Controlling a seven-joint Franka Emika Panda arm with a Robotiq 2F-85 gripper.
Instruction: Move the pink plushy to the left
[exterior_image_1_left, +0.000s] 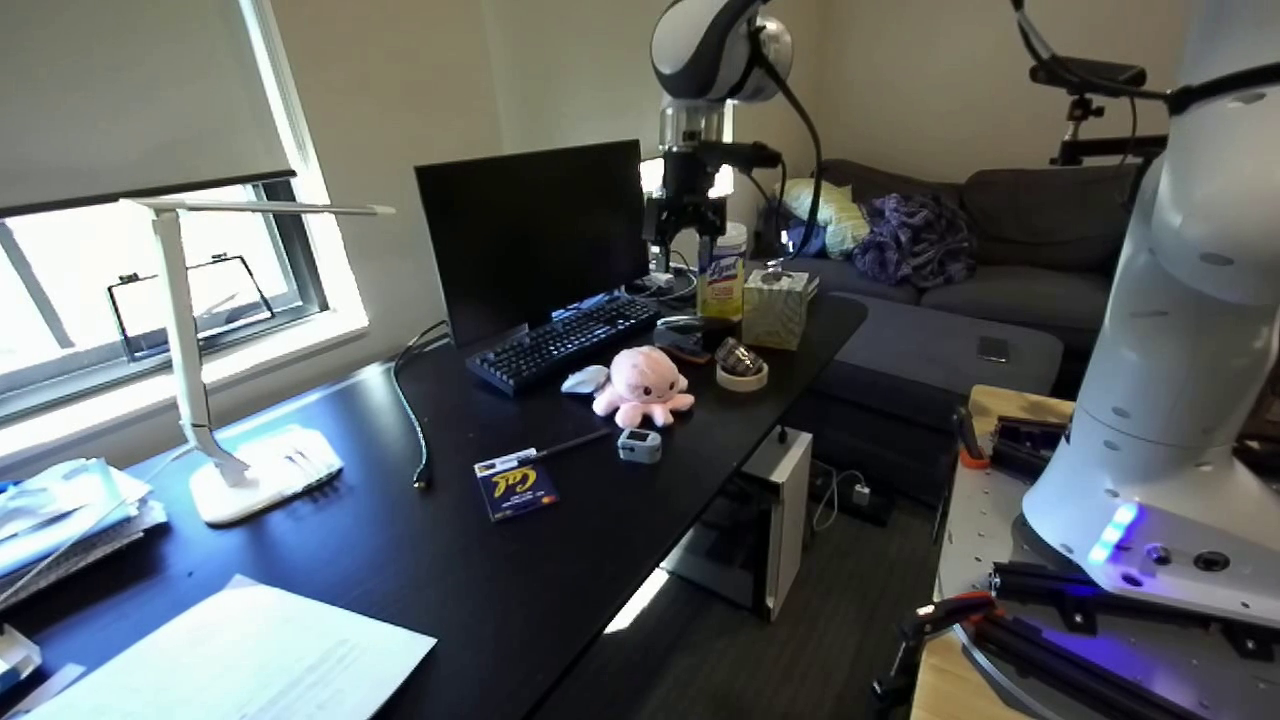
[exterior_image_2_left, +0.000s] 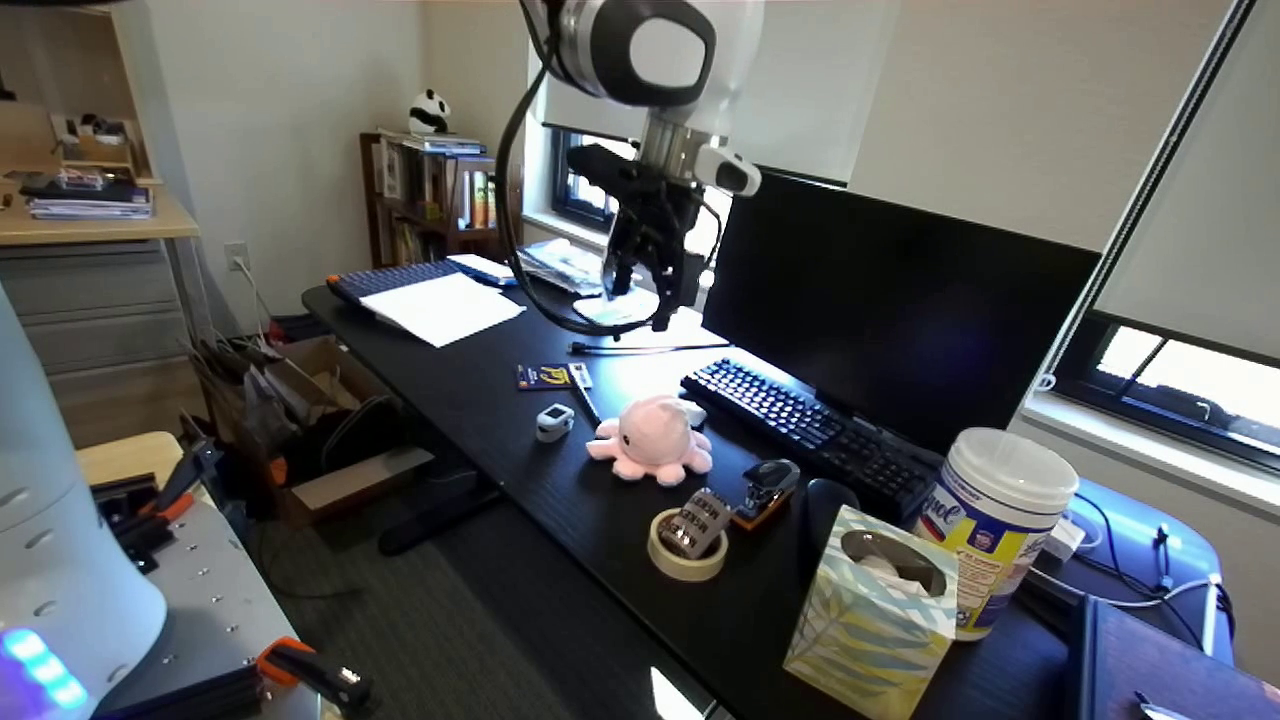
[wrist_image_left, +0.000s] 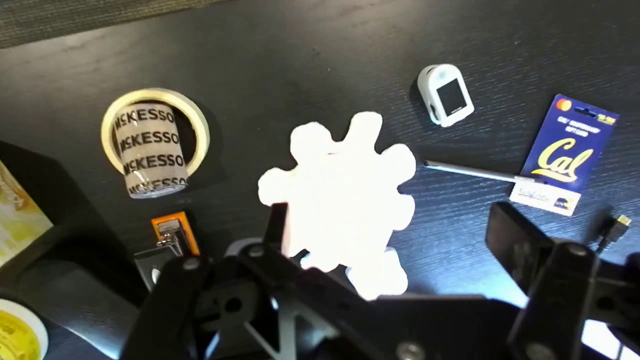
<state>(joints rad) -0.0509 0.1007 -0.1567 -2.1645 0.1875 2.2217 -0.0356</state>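
Note:
The pink plushy, a small octopus, sits upright on the black desk in both exterior views (exterior_image_1_left: 643, 378) (exterior_image_2_left: 655, 438). A pale tuft shows behind it. In the wrist view the pink plushy (wrist_image_left: 345, 200) is washed out to white, and its lower edge is partly hidden behind the gripper. My gripper (exterior_image_1_left: 686, 255) is open and empty, held well above the desk; it also shows in an exterior view (exterior_image_2_left: 645, 300). In the wrist view the gripper (wrist_image_left: 390, 207) has its fingers wide apart. The plushy appears between them but closer to the left finger, below and not held.
A white oximeter (wrist_image_left: 446, 95), a pen (wrist_image_left: 472, 172) and a blue card (wrist_image_left: 567, 145) lie on one side of the plushy. A tape roll (exterior_image_2_left: 685, 545), stapler (exterior_image_2_left: 768, 490), tissue box (exterior_image_2_left: 870, 620) and wipes canister (exterior_image_2_left: 990, 530) stand on the other. The keyboard (exterior_image_1_left: 570, 340) and monitor (exterior_image_1_left: 535, 240) are behind.

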